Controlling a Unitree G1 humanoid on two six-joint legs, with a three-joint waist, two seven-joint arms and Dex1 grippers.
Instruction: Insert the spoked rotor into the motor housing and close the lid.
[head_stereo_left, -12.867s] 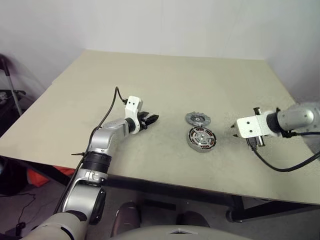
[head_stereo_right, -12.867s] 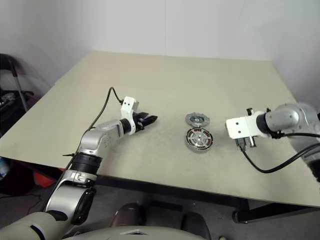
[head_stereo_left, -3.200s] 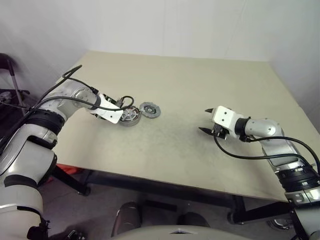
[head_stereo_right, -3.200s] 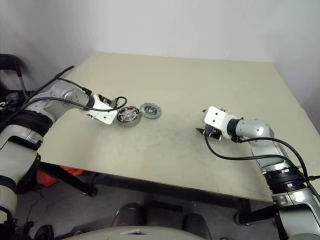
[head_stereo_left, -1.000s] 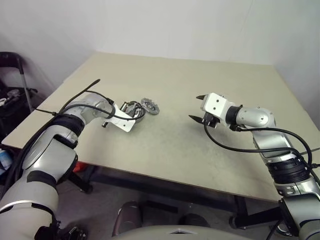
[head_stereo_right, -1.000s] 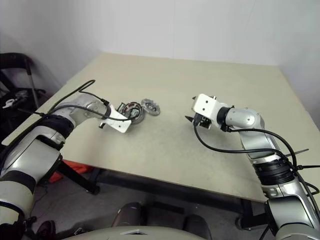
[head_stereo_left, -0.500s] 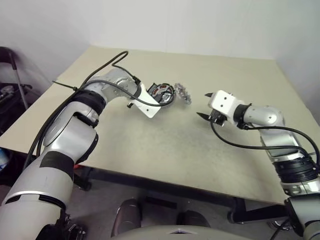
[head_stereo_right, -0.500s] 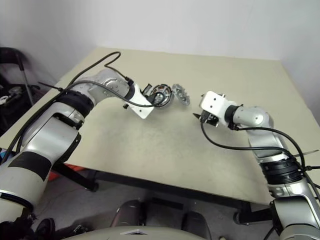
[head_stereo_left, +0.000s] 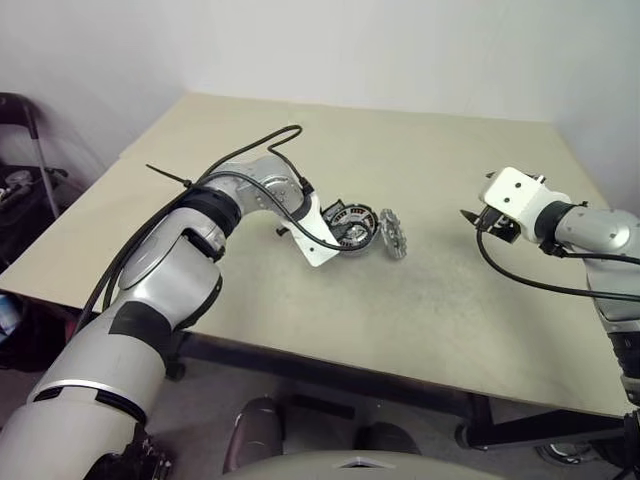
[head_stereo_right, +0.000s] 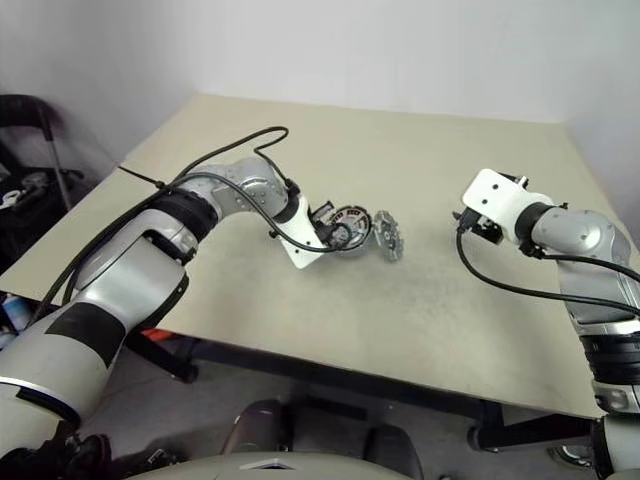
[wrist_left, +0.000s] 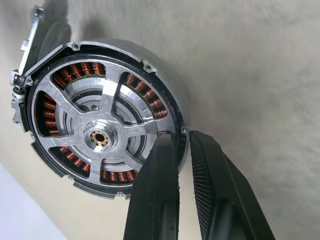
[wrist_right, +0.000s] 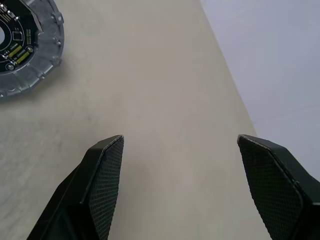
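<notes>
My left gripper (wrist_left: 181, 137) is shut on the rim of the motor housing (wrist_left: 150, 65), a round metal cup with copper windings. It holds the housing tilted, just over the table's middle (head_stereo_left: 350, 222). The spoked rotor (wrist_left: 100, 136) sits inside the ring of windings, with silvery spokes and hub. The lid (head_stereo_left: 393, 235), a grey notched disc, stands on edge against the housing's right side. In the right wrist view the lid (wrist_right: 25, 45) turns a dark circuit face to the camera. My right gripper (head_stereo_left: 468, 220) hovers open well to the right of the parts, nothing between its fingers (wrist_right: 107, 170).
The beige table (head_stereo_left: 430, 310) has wide bare room around the parts, and its front edge runs some way below them. A black frame (head_stereo_left: 25, 150) stands off the table's left side. A white wall rises behind.
My left gripper has carried the housing to the right and tilted it, and the lid has come along at its side. My right gripper has drawn away to the right, still open.
</notes>
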